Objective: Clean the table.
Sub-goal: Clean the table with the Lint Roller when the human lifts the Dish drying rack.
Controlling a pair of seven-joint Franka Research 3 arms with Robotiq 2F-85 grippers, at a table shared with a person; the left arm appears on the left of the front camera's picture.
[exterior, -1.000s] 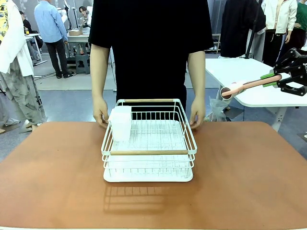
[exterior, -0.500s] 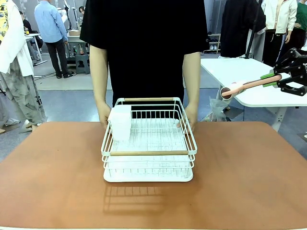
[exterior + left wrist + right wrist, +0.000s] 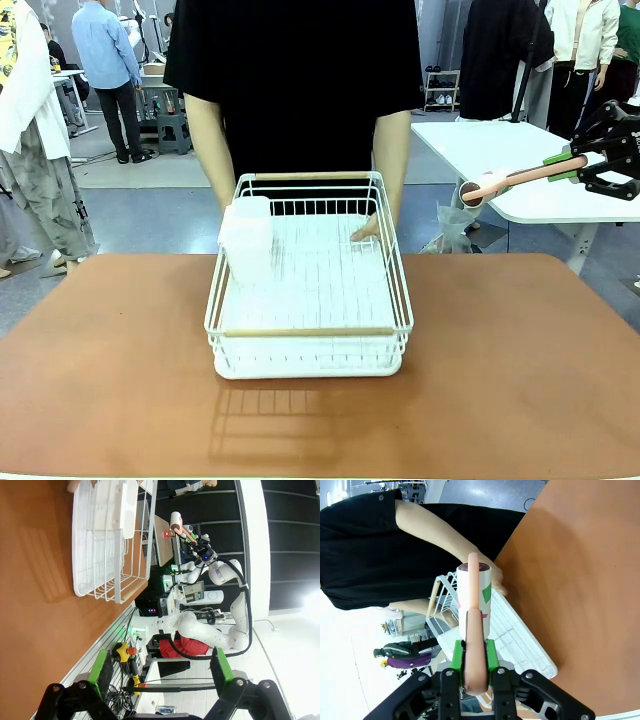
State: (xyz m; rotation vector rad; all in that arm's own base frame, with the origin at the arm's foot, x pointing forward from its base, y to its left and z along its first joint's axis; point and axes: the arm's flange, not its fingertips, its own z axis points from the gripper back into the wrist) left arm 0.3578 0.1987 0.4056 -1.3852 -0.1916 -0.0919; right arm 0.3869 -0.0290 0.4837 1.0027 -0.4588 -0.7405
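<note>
The reddish-brown table (image 3: 520,360) carries a white wire dish rack (image 3: 308,345) at its middle, with a white container (image 3: 248,240) in its left part. A person at the far side grips the rack's far end, one hand (image 3: 366,230) inside it, and that end is raised. My right gripper (image 3: 575,162) hangs high at the right, shut on the pink handle of a lint roller (image 3: 520,178). In the right wrist view the lint roller (image 3: 475,600) juts out from my gripper (image 3: 474,655) over the table (image 3: 580,580). My left gripper (image 3: 162,669) is open and empty, off the table's (image 3: 35,605) edge, facing the rack (image 3: 107,545).
A white-topped table (image 3: 500,150) stands behind at the right, under the roller. Other people stand in the background. The brown top is bare to the left, right and front of the rack.
The person's hands moved from beside the rack onto its far end and tipped that end up. My right gripper and the roller have stayed put.
</note>
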